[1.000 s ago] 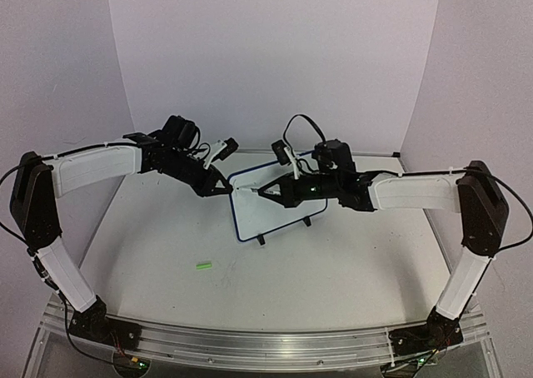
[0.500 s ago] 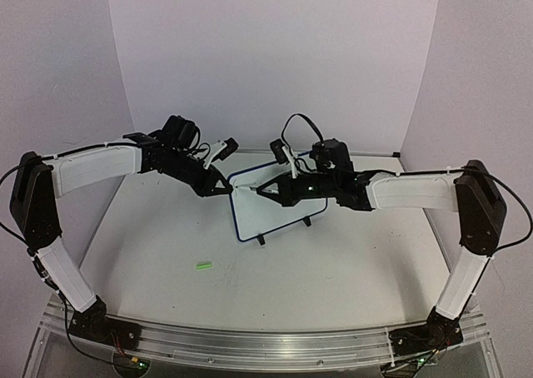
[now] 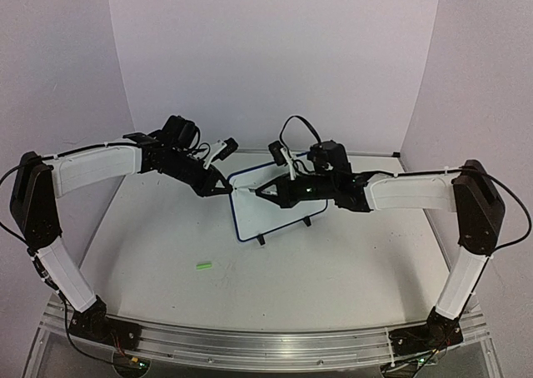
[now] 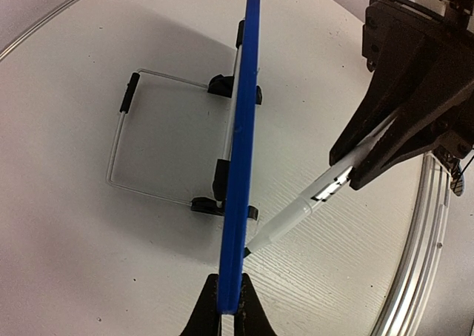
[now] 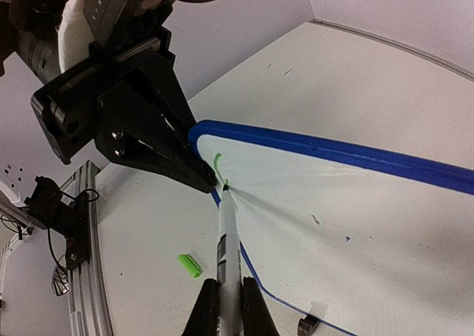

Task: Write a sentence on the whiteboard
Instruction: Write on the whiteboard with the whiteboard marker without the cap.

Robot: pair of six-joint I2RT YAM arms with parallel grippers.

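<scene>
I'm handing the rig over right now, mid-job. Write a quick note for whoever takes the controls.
Left gripper: shut on the whiteboard by its blue rim, steadying it on its stand.
Right gripper: shut on the marker, tip at the board near the held corner.
Done: one short green stroke beside the tip; the green cap lies on the table.
To do: nearly the whole sentence.

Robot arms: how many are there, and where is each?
2. The left arm reaches in from the left, its left gripper shut on the whiteboard's edge; the right arm reaches in from the right, its right gripper holding a marker to the board. None looks hidden.
</scene>
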